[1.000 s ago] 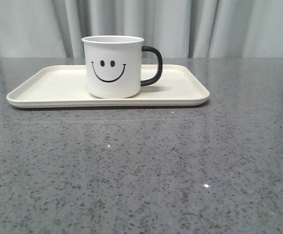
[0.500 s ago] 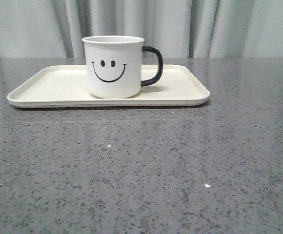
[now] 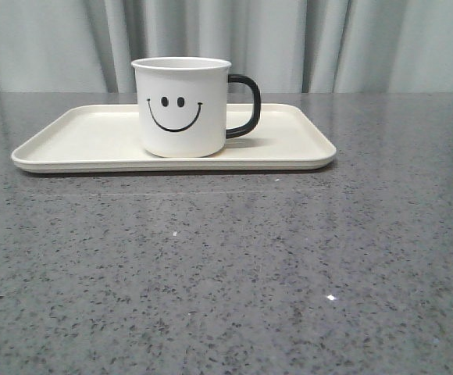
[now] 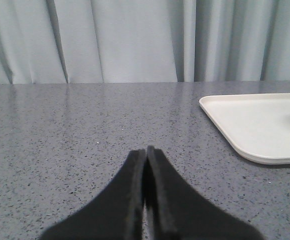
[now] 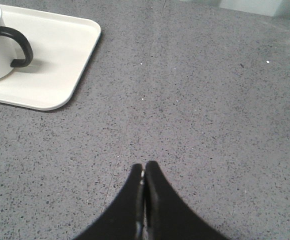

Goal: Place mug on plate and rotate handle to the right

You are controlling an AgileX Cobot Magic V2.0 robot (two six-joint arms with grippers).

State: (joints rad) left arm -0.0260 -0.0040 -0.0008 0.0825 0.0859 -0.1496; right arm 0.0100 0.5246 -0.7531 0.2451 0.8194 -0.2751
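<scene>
Both arms' fingers are pressed together and hold nothing: the left fingers (image 4: 145,155) and the right fingers (image 5: 144,170) hang over bare grey worktop (image 3: 234,266), apart from the plate (image 3: 78,137). On it the mug (image 3: 181,106) stands upright, its handle (image 3: 246,105) pointing right.

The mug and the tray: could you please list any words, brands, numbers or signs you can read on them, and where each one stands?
No words, brands or numbers are readable in any view.
Only sign: a black smiley face, two dots over a curved mouth, printed on the side of the mug.
The plate and the handle are unmarked.
</scene>
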